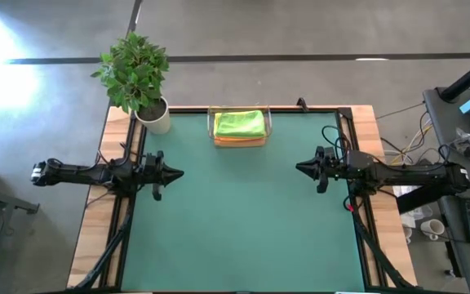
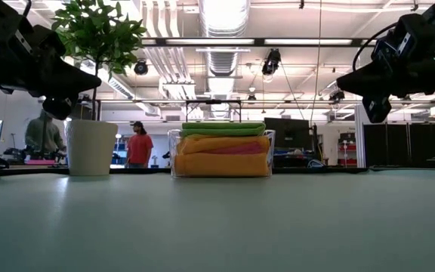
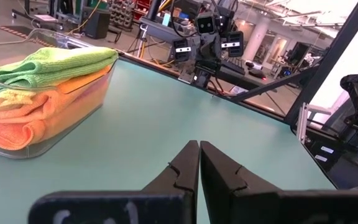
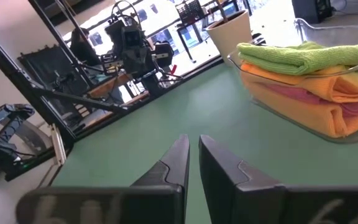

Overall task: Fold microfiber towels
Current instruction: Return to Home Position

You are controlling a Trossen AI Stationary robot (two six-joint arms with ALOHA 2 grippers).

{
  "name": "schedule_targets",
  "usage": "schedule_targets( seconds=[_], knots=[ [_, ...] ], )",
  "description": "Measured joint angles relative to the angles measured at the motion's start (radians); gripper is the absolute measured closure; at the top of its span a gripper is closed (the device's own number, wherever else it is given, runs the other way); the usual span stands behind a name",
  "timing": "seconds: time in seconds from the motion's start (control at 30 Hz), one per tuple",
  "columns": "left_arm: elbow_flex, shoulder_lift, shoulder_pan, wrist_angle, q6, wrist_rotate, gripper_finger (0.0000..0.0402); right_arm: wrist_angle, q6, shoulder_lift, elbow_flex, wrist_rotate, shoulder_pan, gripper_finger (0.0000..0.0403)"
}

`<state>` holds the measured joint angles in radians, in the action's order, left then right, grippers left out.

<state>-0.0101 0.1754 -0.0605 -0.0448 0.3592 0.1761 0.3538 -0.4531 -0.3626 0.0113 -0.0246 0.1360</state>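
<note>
The microfiber towels (image 1: 240, 126) lie folded in one stack, green on top, then yellow, pink and orange, inside a clear plastic tray (image 2: 174, 155) at the middle of the table's far edge. The stack also shows in the left wrist view (image 3: 42, 93) and the right wrist view (image 4: 316, 81). My left gripper (image 1: 178, 173) hovers above the mat's left edge, shut and holding nothing, pointing level toward the right. My right gripper (image 1: 300, 168) hovers above the right edge, facing it. Its fingers (image 4: 179, 155) are shut to a thin slit, with nothing between them.
A potted plant in a white pot (image 1: 155, 114) stands at the far left corner, beside the tray. The dark green mat (image 1: 235, 237) stretches bare between the two arms and toward the near edge. People stand in the room beyond the far edge (image 2: 137, 147).
</note>
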Motion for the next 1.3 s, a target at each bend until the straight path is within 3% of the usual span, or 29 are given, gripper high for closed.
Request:
schedule_targets(
  seconds=[0.6, 1.03, 1.3],
  knots=[
    [0.0, 0.0, 0.0, 0.0, 0.0, 0.0, 0.0401, -0.001, 0.0, 0.004, 0.0, 0.0, 0.0, 0.0374],
    [0.0, 0.001, 0.0, 0.0, 0.0, 0.0, 0.0401, -0.008, 0.0, 0.183, -0.001, 0.0, 0.0, 0.0374],
    [0.0, 0.001, 0.0, 0.0, 0.0, 0.0, 0.0401, -0.006, 0.0, 0.222, -0.001, 0.0, 0.0, 0.0374]
  ],
)
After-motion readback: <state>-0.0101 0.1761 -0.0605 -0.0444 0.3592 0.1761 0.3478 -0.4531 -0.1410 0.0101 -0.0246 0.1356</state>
